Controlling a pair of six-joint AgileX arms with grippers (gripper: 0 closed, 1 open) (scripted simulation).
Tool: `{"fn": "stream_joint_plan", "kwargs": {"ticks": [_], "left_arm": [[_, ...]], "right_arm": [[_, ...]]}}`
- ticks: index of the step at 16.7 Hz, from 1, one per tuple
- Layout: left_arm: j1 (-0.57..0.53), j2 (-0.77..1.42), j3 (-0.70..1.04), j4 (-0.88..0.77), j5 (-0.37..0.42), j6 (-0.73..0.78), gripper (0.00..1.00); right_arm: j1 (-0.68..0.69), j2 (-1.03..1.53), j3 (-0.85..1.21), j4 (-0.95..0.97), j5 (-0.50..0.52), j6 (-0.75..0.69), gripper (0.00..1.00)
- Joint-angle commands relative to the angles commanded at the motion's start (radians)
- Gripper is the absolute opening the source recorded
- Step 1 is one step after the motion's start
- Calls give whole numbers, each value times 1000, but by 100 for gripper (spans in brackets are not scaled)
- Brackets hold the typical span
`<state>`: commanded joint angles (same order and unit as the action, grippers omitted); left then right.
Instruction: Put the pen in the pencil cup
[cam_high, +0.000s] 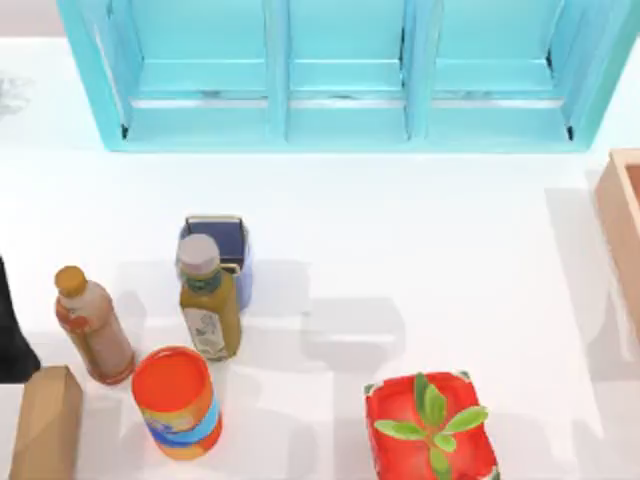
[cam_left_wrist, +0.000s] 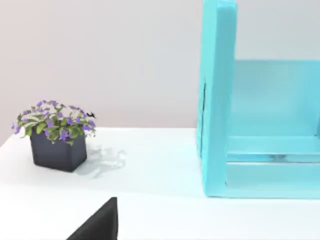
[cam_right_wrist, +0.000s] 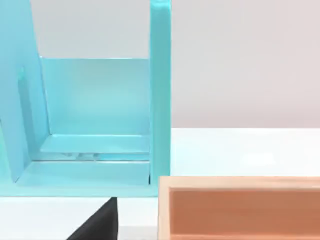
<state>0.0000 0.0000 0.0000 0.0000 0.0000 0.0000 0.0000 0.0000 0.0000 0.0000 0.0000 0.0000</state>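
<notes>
The olive bottle (cam_high: 208, 300) rises in front of, and pressed against, the pencil cup (cam_high: 222, 240) at the table's left, so your drop likely needs a steep approach. You can't tell either gripper's state. The left arm (cam_high: 12, 330) waits at the left edge.

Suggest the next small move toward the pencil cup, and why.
Probably lift the left arm, parked at the top view's left edge, and swing it above the pencil cup: the cup is on that side, and the green bottle crowds its front, so come from above.
</notes>
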Motion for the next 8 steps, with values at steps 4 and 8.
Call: {"fn": "stream_joint_plan", "kwargs": {"ticks": [4, 8], "left_arm": [[11, 27, 13, -10, 8, 1, 100], [80, 182, 99, -70, 51, -3, 100]], "right_arm": [[0, 0, 0, 0, 0, 0, 100], [0, 0, 0, 0, 0, 0, 100]]}}
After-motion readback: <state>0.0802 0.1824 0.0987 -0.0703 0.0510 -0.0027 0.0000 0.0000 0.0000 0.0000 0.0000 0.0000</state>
